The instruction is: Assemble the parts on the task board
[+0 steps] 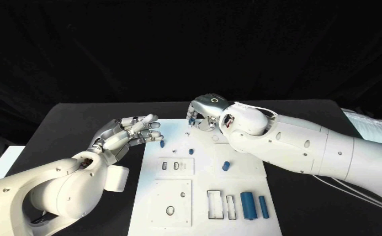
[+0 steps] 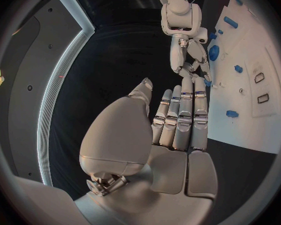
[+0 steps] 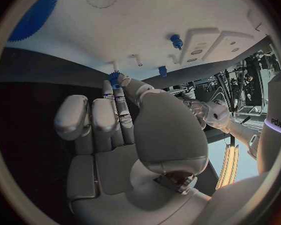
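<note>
**Right hand pinches a small blue part at the board's far edge; left hand empty beside the board**

Head view: the flat white rectangular task board lies in the lower middle of the frame on the black table. The silver many-fingered right hand sits at the board's upper edge, just right of centre. The silver left hand is left of the board's upper left corner, fingers stretched out and slightly apart, holding nothing. Small blue parts lie on the board: a short blue peg in the middle, and a long blue cylinder near the lower right.

Left wrist view: the left hand has its fingers straight, side by side and empty, the board at the right of the circle.

Right wrist view: the right hand pinches a small blue piece between thumb and fingertip, close against the board in the upper half of the circle.
</note>
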You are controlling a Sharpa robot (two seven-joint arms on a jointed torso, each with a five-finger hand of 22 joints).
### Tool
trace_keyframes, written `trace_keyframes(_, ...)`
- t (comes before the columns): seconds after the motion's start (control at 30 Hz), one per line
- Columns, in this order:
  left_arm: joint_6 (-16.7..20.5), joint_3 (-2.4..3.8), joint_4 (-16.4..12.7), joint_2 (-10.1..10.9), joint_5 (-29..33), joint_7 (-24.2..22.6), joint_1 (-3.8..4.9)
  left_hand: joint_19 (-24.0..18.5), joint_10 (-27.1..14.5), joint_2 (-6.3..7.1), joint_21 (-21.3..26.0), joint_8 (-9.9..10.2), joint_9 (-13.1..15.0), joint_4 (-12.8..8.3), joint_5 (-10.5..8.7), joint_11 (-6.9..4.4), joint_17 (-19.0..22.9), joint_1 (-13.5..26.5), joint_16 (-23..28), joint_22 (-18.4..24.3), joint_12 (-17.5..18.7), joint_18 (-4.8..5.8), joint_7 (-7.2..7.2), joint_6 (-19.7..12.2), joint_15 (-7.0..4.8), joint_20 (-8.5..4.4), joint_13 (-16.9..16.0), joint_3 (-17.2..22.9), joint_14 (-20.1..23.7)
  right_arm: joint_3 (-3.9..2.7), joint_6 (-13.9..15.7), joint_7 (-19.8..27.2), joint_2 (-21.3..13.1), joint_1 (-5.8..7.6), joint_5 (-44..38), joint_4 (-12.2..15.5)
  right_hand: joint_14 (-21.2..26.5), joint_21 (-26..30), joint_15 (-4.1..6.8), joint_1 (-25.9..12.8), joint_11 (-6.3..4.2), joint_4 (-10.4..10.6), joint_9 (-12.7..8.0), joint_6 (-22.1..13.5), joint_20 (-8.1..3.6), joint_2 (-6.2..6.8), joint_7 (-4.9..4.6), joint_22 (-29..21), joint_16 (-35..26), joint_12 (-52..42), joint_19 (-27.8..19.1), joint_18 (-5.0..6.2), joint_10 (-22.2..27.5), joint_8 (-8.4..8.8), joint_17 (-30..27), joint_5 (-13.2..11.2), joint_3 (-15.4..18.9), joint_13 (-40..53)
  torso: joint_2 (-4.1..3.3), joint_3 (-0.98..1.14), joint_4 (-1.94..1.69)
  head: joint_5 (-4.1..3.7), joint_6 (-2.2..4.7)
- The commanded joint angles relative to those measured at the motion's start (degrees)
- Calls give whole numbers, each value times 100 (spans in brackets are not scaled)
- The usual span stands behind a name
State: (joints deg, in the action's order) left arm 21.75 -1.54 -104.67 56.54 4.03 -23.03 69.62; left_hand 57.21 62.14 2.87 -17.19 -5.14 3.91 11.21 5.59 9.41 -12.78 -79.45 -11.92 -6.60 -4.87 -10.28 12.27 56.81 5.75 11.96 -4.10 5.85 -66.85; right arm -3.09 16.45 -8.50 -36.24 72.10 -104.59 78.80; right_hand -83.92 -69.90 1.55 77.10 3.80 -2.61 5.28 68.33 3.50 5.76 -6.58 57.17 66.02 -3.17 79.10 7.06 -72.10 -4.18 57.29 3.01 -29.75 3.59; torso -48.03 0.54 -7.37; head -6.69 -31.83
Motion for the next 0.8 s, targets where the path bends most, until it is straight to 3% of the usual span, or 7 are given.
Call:
trace_keyframes(0.03, -119, 6, -26, 3, 10, -29, 15, 9, -38, -19, 21, 25, -7, -32, -20, -17, -6, 18, 6, 6, 20, -17, 44, -16, 17, 19, 7, -13, -16, 4, -157, 26, 44, -2, -107, -47, -189, -38, 20, 24, -71, 16, 8, -15, 39, 26, -20, 10, 42, -39, 11, -110, -66, 22, 15, 13, -11, 20, -7, 1, -6, 5, -20)
trace_keyframes(0.43, -122, 7, -28, 11, 10, -26, 30, 10, -38, -19, 21, 27, -7, -34, -20, -16, -7, 16, 7, 7, 22, -17, 44, -16, 18, 19, 7, -13, -16, 19, -412, 35, 108, -6, -102, -146, -186, -49, 17, -5, -70, 37, 10, -17, 43, 48, -19, 17, 58, -41, 1, -109, -63, 27, 27, 12, -6, 21, -12, -3, -15, 9, -56)
trace_keyframes(0.8, -132, 7, -34, 15, 10, -22, 39, 10, -40, -19, 23, 32, -6, -43, -21, -15, -12, 10, 8, 9, 26, -17, 45, -16, 19, 20, 7, -12, -13, 48, -430, -36, 202, -7, -101, -305, -161, -31, 5, -69, -53, 88, 0, -86, 57, 110, -26, -29, 34, -29, -54, -96, 19, 55, -21, 5, -2, 11, -20, -6, -30, -5, -42)
